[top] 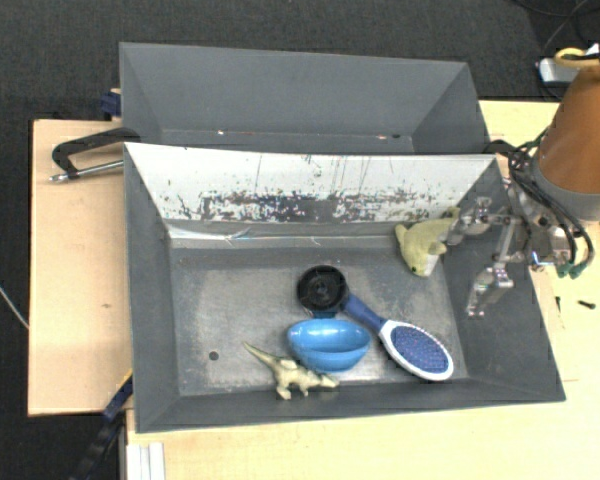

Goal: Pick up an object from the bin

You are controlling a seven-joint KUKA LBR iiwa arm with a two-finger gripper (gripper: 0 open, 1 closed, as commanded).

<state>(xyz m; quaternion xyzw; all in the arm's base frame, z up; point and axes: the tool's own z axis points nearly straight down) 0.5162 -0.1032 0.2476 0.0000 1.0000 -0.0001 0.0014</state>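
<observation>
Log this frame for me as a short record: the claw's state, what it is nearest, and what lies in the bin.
claw: open, nothing between its fingers, by the right wall of the bin
nearest thing: pale yellow lump, back right corner; contact cannot be told
middle: black round cap
front: blue bowl, blue-handled brush, tan toy dinosaur
task stage: nothing picked up yet

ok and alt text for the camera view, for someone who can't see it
The gripper hangs open over the right side of a grey bin, just right of a pale yellow lump by the back wall. Nearer the front lie a black cap, a blue bowl, a blue brush and a tan toy dinosaur.
</observation>
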